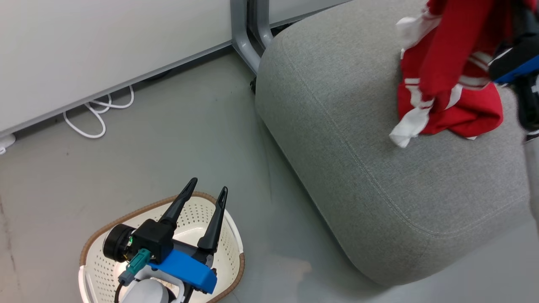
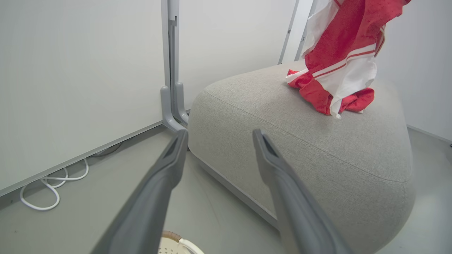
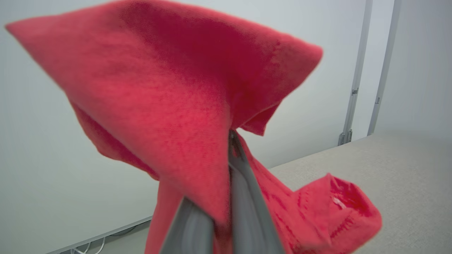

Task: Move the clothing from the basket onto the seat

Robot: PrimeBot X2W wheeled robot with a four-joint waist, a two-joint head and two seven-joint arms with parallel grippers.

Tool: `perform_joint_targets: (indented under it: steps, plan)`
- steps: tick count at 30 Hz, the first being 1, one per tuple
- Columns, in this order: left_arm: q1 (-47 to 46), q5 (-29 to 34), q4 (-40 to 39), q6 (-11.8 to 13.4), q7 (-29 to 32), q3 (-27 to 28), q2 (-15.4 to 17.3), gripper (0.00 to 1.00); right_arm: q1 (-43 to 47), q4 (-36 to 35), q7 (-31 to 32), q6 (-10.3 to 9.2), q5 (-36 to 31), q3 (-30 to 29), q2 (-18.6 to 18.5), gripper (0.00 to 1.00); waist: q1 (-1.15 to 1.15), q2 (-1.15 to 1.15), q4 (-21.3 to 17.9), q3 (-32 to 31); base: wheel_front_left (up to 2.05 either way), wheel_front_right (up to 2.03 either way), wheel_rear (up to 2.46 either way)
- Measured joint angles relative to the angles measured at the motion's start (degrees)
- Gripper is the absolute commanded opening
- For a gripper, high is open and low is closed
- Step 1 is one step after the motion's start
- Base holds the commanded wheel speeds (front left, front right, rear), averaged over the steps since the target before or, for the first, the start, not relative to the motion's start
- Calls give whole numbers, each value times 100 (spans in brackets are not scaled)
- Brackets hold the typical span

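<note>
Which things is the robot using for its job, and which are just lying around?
Job: clothing, basket, seat, right gripper holding the clothing, open left gripper.
Just there: white cable, grey metal post.

Red clothing [image 3: 169, 106], blurred, drapes over the fingers [image 3: 247, 208] of the right gripper [image 3: 226, 151], hiding their tips. The bottom edge cuts off the basket [image 1: 126, 216]; the left arm [image 1: 181, 263] hides part of its floor.

- Bright, even indoor light with faint shadows; a soft one lies under the edge of the seat [image 1: 358, 147].
- A pale sheen shows on the floor [image 1: 294, 265].
- In the right wrist view, the clothing [image 3: 159, 106] is close and blurred.
- In the left wrist view, the left gripper [image 2: 219, 132] is out of focus, and the wall lines bow at the edges.
</note>
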Motion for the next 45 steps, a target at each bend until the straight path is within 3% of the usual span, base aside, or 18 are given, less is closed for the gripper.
perform_joint_targets:
  steps: [7,16,26,36,37,38,39,40,41,45]
  plan:
    - [-308,84,-244,0,0,-160,163,100,-290,-89,-16,1,-345,-1088,-656,0,0,0,247,504,0,0,0]
    - [-744,207,-567,0,0,-318,517,100,-184,510,-367,1,-575,-2414,-749,0,1,0,625,1279,0,0,0]
    - [-1100,364,-964,0,0,-321,757,100,-77,1361,-858,1,-801,-2914,-620,0,1,0,978,2115,0,0,0]
    - [-1220,401,-1073,2,0,-208,759,100,-364,1929,-1102,1,-1062,-2916,-548,0,1,0,1138,2474,0,0,0]
    - [-1213,401,-1072,2,0,-203,746,100,-387,1979,-1103,1,-1095,-2903,-558,4,1,0,1141,2461,0,0,0]
    - [-1209,402,-1070,2,0,-202,735,100,-409,2026,-1106,1,-1113,-2893,-564,15,1,0,1143,2449,0,0,0]
    - [-1207,402,-1063,2,0,-201,725,100,-425,2068,-1110,1,-1139,-2880,-573,40,1,0,1146,2435,0,0,0]
    - [-1206,402,-1057,2,0,-198,714,100,-434,2102,-1112,1,-1147,-2869,-584,77,1,0,1149,2420,0,0,0]
    - [-1205,402,-1057,2,0,-190,701,100,-438,2131,-1123,1,-1148,-2849,-598,100,1,0,1152,2405,0,0,0]
    - [-1207,402,-1046,2,0,-178,658,100,-458,2218,-1155,1,-1155,-2783,-645,100,0,0,1163,2355,0,0,0]
